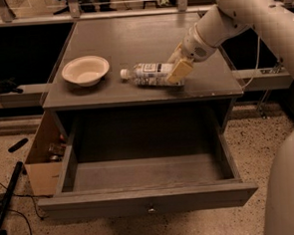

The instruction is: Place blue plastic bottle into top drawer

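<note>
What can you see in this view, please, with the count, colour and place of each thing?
Cabinet: one, grey, centre of view.
Bowl: one, cream, left on the cabinet top.
Bottle: one, clear with white cap and label, lying on its side right of the bowl, cap towards it.
Drawer: one, grey, pulled open under the cabinet top.
Box: one, brown, on the floor left of the cabinet.
Pole: one, black, on the floor at far left.
Arm: one, white, reaching in from the upper right.
Gripper: one, tan, at the bottle's base end.
</note>
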Controlling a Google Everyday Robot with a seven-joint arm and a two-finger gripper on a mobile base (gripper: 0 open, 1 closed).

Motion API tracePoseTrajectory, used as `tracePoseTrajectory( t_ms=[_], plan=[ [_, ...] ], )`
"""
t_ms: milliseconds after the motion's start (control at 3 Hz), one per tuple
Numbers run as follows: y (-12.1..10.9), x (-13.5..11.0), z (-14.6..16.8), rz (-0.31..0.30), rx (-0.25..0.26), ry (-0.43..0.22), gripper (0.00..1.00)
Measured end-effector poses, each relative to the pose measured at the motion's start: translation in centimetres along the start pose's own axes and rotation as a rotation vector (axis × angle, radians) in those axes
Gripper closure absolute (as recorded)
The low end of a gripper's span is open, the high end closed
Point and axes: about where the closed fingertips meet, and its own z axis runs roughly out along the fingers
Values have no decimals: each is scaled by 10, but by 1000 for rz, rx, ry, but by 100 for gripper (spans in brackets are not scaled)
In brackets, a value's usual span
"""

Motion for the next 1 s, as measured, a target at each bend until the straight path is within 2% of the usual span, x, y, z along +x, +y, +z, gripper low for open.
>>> tracePoseTrajectory(
  t_ms=[333, 667, 1000],
  plan=[
    [0, 0, 0, 0, 0, 0, 69],
    [0, 0, 0, 0, 0, 0, 100],
    [0, 0, 1, -1, -1, 1, 100]
  ],
)
